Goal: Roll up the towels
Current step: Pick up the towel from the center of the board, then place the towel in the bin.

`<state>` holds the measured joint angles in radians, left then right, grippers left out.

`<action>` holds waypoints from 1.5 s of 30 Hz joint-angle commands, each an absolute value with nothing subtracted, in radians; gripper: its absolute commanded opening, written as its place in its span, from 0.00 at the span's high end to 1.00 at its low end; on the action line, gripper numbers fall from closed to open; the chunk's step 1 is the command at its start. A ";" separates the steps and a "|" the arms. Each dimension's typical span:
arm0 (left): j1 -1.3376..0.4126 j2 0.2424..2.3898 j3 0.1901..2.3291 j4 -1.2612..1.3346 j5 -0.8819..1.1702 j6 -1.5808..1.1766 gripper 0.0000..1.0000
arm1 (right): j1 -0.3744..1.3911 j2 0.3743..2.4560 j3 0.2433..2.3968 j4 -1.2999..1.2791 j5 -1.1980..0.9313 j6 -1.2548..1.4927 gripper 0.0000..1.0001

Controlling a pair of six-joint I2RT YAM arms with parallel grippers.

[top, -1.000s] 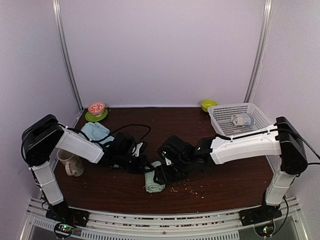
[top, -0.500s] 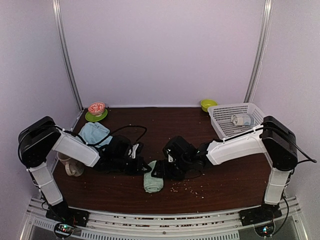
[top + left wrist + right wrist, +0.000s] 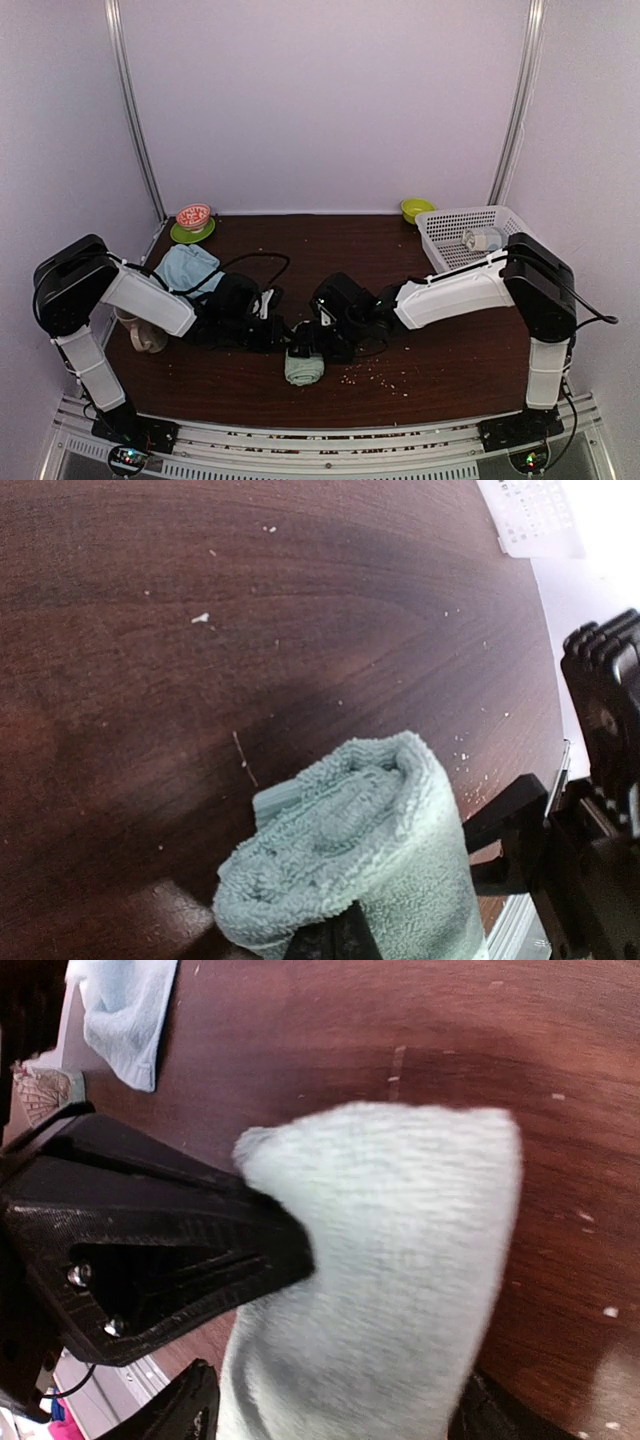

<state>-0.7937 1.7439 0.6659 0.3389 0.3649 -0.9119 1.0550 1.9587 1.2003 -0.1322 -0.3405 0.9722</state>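
Two towels, one of them rolled: the sage-green towel [image 3: 304, 366] lies as a fat roll near the middle of the table [image 3: 450, 370], toward 6 o'clock in the top view. The light blue towel [image 3: 188, 267] sits loose at 10 o'clock, well apart.

The left gripper [image 3: 285, 1250] is closed to a single wedge with its tip touching the roll. The right gripper [image 3: 335, 1410] stands astride the roll with its jaws spread wide; I cannot tell whether its pads press the cloth.

The roll's long axis runs roughly 12 to 6. Its near end points at the table's front edge and its far end is hidden under the grippers. The left wrist view shows a spiral end, wound fairly loosely.

To finish this step well, I'd lift the wide jaws straight up so they don't drag the outer layer open. The closed wedge should draw back along its own line — no sideways sweep, since a loose roll will likely unwind. The blue cloth probably wants flattening before any rolling.
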 commanded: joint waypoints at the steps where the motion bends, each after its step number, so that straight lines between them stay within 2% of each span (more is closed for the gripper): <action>1: -0.787 1.783 0.637 0.144 0.297 -0.907 1.00 | 1.083 2.013 1.275 -0.238 -0.343 0.928 0.25; 11: -0.788 1.779 0.631 0.151 0.305 -0.911 1.00 | 1.094 2.070 1.295 -0.268 -0.355 0.934 0.47; 12: -0.789 1.778 0.632 0.152 0.307 -0.911 1.00 | 1.094 2.075 1.294 -0.265 -0.354 0.936 0.51; 18: -0.788 1.756 0.621 0.148 0.313 -0.914 1.00 | 1.089 2.078 1.283 -0.247 -0.331 0.946 0.91; 20: -0.788 1.735 0.629 0.123 0.309 -0.908 1.00 | 1.084 2.058 1.278 -0.250 -0.311 0.937 1.00; 25: -0.787 1.616 0.689 -0.005 0.266 -0.880 1.00 | 1.072 1.941 1.240 -0.271 -0.252 0.894 1.00; 33: -0.782 1.460 0.890 -0.247 0.150 -0.812 0.98 | 0.953 1.577 1.143 -0.432 -0.138 0.763 1.00; 38: -0.780 1.445 0.981 -0.304 0.072 -0.777 0.95 | 0.746 1.361 1.167 -0.571 -0.061 0.643 1.00; 45: -0.778 1.509 1.023 -0.282 0.085 -0.805 0.95 | 0.415 1.285 1.209 -0.554 0.020 0.602 1.00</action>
<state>-0.7849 1.4631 0.9920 -0.2676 0.0986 -0.8059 0.5373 1.2892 1.1927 -0.5323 -0.0753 0.6479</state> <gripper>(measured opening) 0.053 0.142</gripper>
